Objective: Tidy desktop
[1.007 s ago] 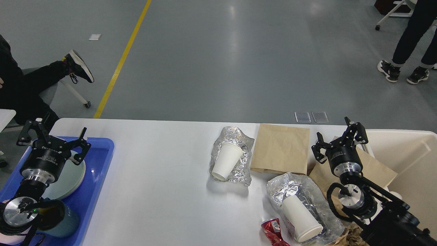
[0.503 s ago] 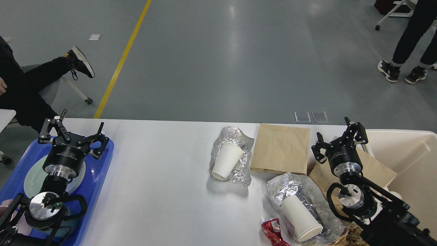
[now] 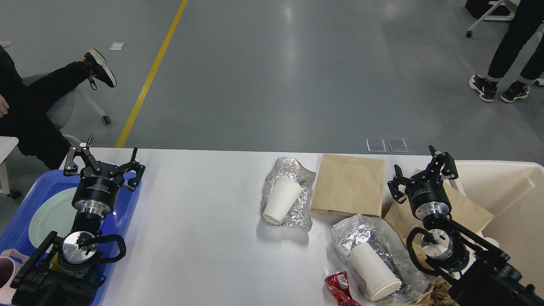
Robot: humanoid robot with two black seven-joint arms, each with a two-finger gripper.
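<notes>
The white desktop (image 3: 199, 238) spans the view. A white paper cup (image 3: 279, 200) lies on crumpled foil (image 3: 293, 170) near the middle. A second paper cup (image 3: 374, 272) lies on another foil sheet (image 3: 366, 231) at the front right, beside a crushed red can (image 3: 338, 285). A brown paper bag (image 3: 349, 185) lies flat at the back. My left gripper (image 3: 105, 162) hangs open and empty over the far right corner of the blue tray (image 3: 127, 208). My right gripper (image 3: 420, 172) stands open and empty over a second brown bag (image 3: 467, 210).
A cream bin (image 3: 510, 187) stands at the right edge. The blue tray holds a pale green plate (image 3: 49, 214); a pink mug (image 3: 8, 272) shows at the lower left corner. Crumpled brown paper (image 3: 437, 293) lies at the front right. People's legs stand on the floor beyond.
My left arm has swung to the right, from over the plate to the tray's far right corner, uncovering the plate. My right arm has not moved.
</notes>
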